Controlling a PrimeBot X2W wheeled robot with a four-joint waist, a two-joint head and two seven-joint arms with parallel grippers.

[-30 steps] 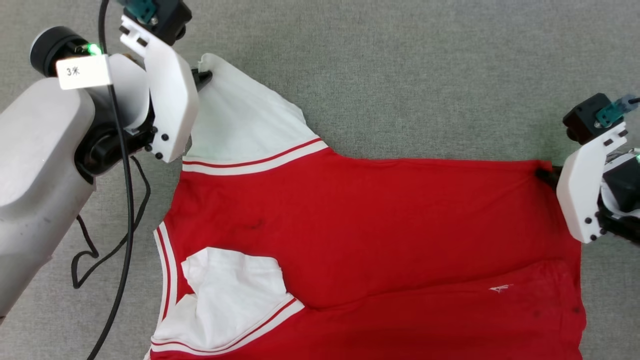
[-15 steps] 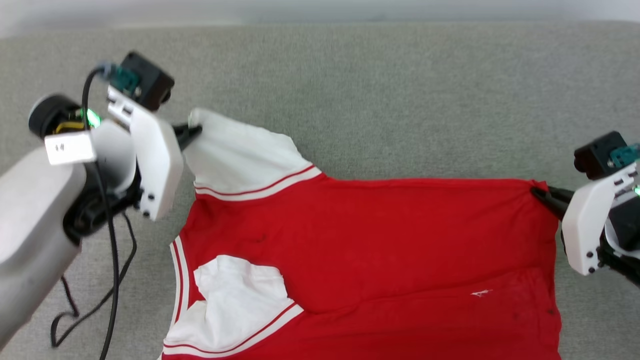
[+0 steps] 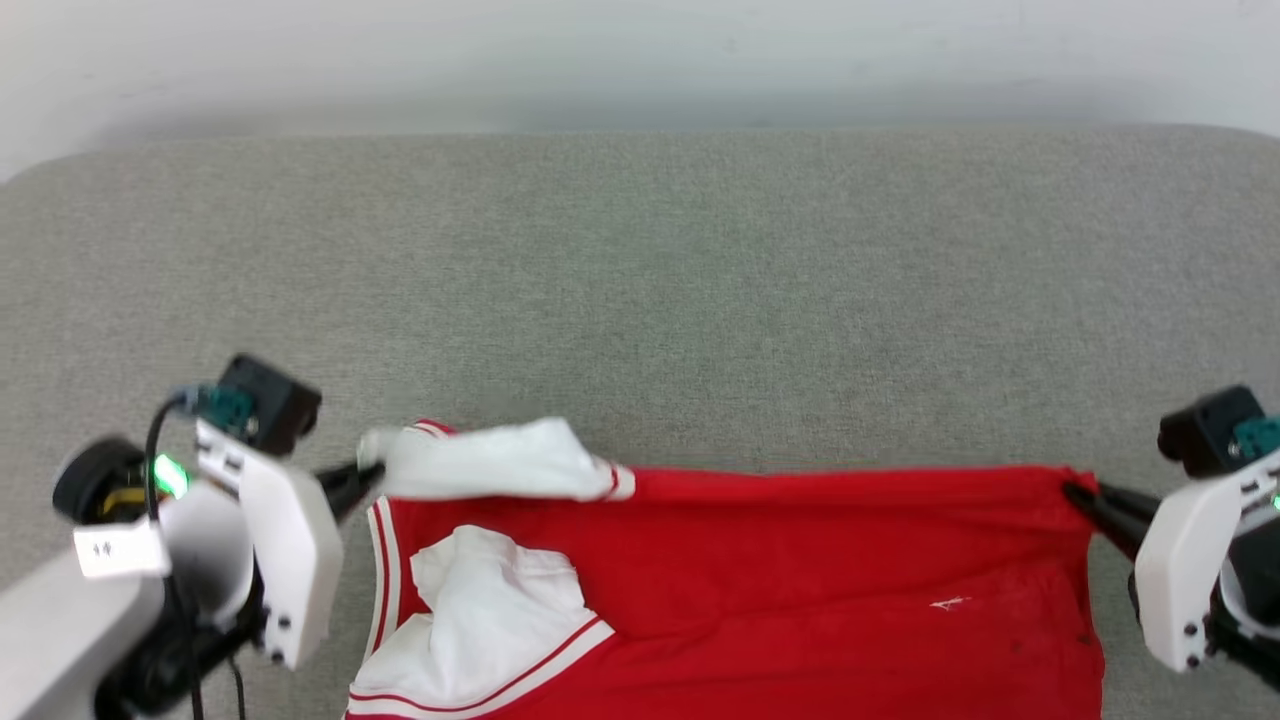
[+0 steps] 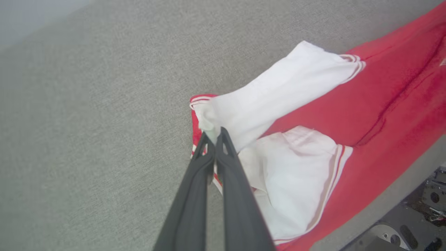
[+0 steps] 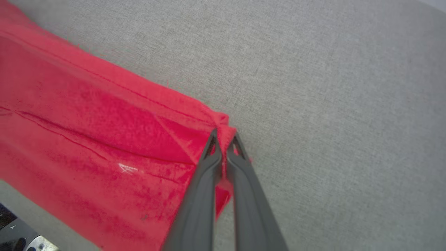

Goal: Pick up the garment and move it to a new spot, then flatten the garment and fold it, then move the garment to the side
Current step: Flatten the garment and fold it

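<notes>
Clearly the red jersey-style garment with white short sleeves and red-and-white striped trim (image 3: 800, 580) is thin, limp cloth. It is light, soft and not fragile, but apt to sag, crease and slide wherever nothing holds it. It lies spread over the near part of the grey woven fabric-covered surface (image 3: 640, 300), its far edge drawn into a fairly straight line between the two arms.

The left end effector (image 3: 362, 474) is clenched on the tip of the far white sleeve (image 3: 490, 462), which is bunched into a roll along the shoulder. In the left wrist view its dark fingers (image 4: 193, 195) pinch white cloth between their tips. The right end effector (image 3: 1075, 492) is clamped on the far red hem corner (image 5: 224, 127), where the fabric puckers at the pinch.

With cloth like this, corners and seamed edges are the sound places to hold, since hems resist stretching. A sleeve tip, I judge, gives weaker control of the body than a shoulder seam would. The near white sleeve (image 3: 490, 600) lies crumpled over the chest and will likely need smoothing.

Beyond the garment the surface runs on to a pale wall (image 3: 640, 50), and I see no object in the way. Dark robot hardware (image 4: 432, 198) sits below the front edge, close to the garment's lower part.
</notes>
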